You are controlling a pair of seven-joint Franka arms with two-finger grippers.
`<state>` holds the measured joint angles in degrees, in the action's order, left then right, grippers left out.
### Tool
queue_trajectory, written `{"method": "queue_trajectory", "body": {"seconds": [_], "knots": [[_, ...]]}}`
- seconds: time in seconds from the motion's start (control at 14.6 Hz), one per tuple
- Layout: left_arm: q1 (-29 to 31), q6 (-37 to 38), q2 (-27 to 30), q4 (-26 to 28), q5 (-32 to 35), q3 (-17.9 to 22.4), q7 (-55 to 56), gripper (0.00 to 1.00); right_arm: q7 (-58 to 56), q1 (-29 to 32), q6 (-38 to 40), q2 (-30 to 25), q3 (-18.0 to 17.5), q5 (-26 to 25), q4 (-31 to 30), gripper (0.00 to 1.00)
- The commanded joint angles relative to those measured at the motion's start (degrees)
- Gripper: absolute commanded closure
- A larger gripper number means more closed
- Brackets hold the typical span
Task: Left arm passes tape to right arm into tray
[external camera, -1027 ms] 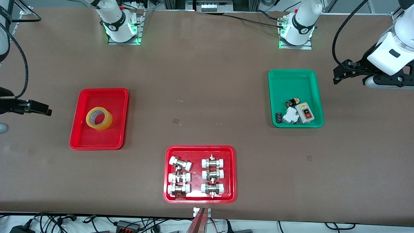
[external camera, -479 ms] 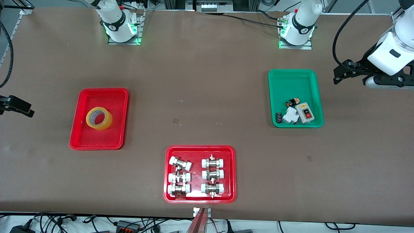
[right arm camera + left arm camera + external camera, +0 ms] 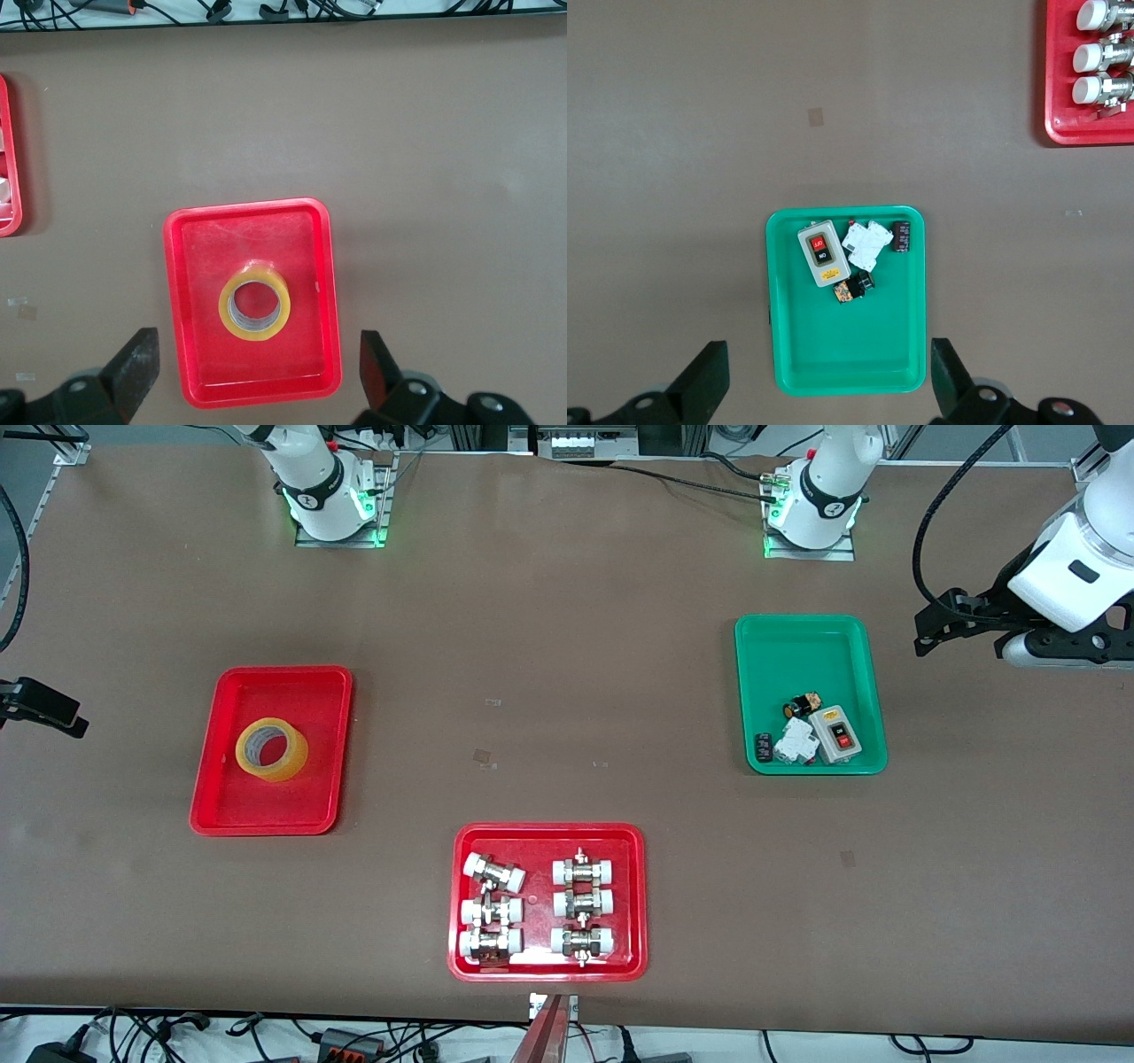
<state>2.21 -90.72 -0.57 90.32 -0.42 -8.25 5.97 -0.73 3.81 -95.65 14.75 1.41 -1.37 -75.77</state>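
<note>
The tape (image 3: 272, 749), a yellow roll with a white core, lies flat in the plain red tray (image 3: 266, 819) toward the right arm's end of the table. It also shows in the right wrist view (image 3: 226, 312), inside the tray (image 3: 257, 376). My right gripper (image 3: 257, 354) is open and empty, raised high, and looks down on the tray; in the front view it (image 3: 40, 707) hangs at the table's edge. My left gripper (image 3: 930, 624) is open and empty, up in the air beside the green tray (image 3: 802, 655); its wrist view (image 3: 828, 359) looks down on that tray.
The green tray (image 3: 842, 354) holds a switch box (image 3: 837, 735) and small electrical parts. A second red tray (image 3: 547, 967) with several white-capped metal fittings sits near the front edge; its corner shows in the left wrist view (image 3: 1090, 135).
My right gripper has drawn away from the red tray toward the table's edge at the right arm's end. The tape and the left arm have stayed put.
</note>
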Motion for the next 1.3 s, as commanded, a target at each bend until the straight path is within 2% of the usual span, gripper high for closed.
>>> {"method": "queue_trajectory", "body": {"seconds": [0.0, 0.14, 0.34, 0.55, 1.23], "knots": [[0.25, 1.42, -0.58, -1.64, 0.51, 0.07, -0.60, 0.00, -1.11, 1.20, -0.32, -2.97, -1.32, 0.32, -3.50, 0.00], [0.25, 1.42, -0.58, -1.64, 0.51, 0.07, -0.60, 0.00, -1.46, 1.20, -1.46, -5.60, -1.32, 0.23, -7.62, 0.00], [0.51, 1.42, -0.58, -1.64, 0.51, 0.07, -0.60, 0.00, -1.55, 1.11, -6.20, -11.75, -1.32, 0.05, -17.54, 0.00], [0.51, 1.42, -0.66, -1.64, 0.51, 0.07, -0.60, 0.00, -1.81, 1.11, -6.39, -15.88, -1.32, -0.38, -22.74, 0.00], [0.51, 1.42, -0.58, -1.64, 0.51, 0.07, -0.60, 0.00, -4.63, 0.93, -2.17, -18.18, -1.50, 0.49, -23.73, 0.00]]}}
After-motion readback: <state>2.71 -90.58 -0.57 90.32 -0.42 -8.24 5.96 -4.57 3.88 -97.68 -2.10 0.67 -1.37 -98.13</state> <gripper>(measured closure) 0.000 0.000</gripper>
